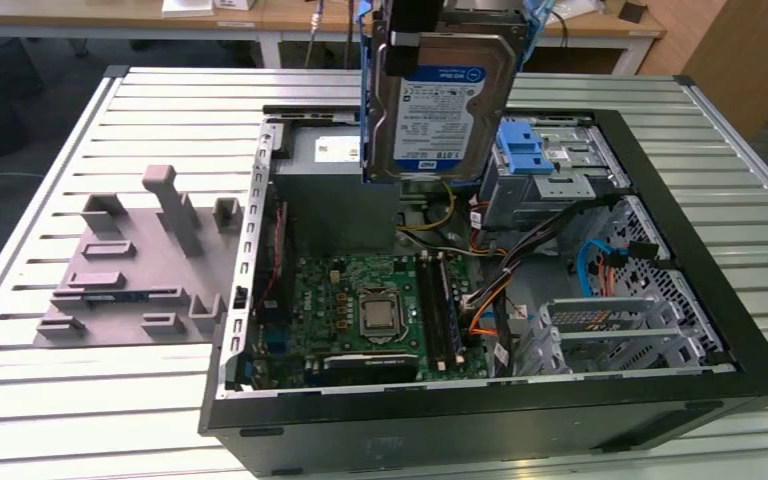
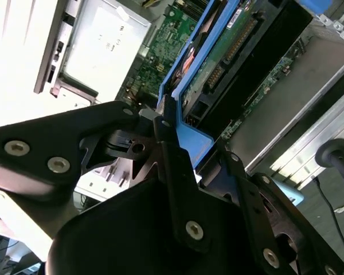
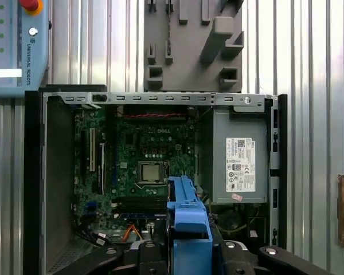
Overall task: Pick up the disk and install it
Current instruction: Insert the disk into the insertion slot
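Where the exterior view takes in the whole scene, the disk (image 1: 444, 105) is seen held upright in the air above the open computer case (image 1: 491, 415), with its blue-and-white label turned toward the camera. It is gripped at its upper end by the claw (image 1: 414, 25), whose black body is cut off by the picture's edge. The lower edge of the disk is seen in front of the grey power supply (image 1: 324, 185) and toward the exterior view's left of the drive cage (image 1: 544, 175), which carries a blue latch.

In the second wrist view the claw is shown clamped on the disk: its black fingers (image 2: 163, 123) are pressed against the blue plastic frame (image 2: 190, 144) that runs along the disk's edges. The green circuit board (image 2: 229, 40) on the disk's underside is exposed beyond them.

In the first wrist view the frame is seen edge-on over the interior of the case. The motherboard (image 3: 143, 143) with its processor (image 3: 152, 171) lies beneath, and the power supply with its white sticker lies beside it.

The case rests on a slatted metal tabletop (image 1: 37, 400). A grey fixture block (image 1: 131, 270) with raised posts and slots is set on the tabletop just beside the case, on the exterior view's left. A control pendant (image 3: 14, 46) with a red button lies near one corner of the case.
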You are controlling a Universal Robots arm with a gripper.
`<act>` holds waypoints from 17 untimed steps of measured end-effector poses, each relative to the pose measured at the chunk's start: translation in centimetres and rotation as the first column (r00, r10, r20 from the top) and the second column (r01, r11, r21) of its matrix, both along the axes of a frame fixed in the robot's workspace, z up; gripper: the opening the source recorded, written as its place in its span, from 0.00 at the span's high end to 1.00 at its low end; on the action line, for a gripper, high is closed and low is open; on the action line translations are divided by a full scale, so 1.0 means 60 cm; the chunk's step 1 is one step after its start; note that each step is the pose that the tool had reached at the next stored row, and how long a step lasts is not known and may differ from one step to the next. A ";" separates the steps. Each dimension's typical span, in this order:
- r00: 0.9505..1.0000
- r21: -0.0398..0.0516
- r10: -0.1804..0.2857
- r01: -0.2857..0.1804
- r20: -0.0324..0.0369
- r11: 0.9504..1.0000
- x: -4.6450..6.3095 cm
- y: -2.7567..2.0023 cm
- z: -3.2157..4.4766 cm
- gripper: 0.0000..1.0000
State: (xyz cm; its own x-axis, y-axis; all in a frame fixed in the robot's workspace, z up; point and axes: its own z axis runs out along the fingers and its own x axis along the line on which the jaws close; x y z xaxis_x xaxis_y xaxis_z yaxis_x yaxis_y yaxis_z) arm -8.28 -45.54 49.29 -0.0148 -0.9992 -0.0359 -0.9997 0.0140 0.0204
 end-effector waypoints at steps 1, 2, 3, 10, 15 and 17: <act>1.000 0.000 0.000 0.000 0.000 1.000 0.000 -0.0059 0.000 0.64; 1.000 0.000 0.000 0.000 0.000 1.000 0.000 -0.0118 0.000 0.64; 1.000 0.000 0.000 0.000 0.000 1.000 0.000 -0.0176 -0.001 0.64; 1.000 0.000 0.000 0.000 0.000 1.000 0.002 -0.0607 -0.004 0.64; 1.000 0.000 0.000 0.000 0.000 1.000 0.029 -0.0650 -0.008 0.64; 1.000 0.000 0.000 0.000 0.000 1.000 0.039 -0.0659 -0.010 0.64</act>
State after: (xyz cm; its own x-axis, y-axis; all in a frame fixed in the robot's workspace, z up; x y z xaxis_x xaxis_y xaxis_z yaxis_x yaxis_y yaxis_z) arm -5.91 -49.49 48.66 -0.0144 -0.9992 -0.0363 -0.9997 0.0137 0.0203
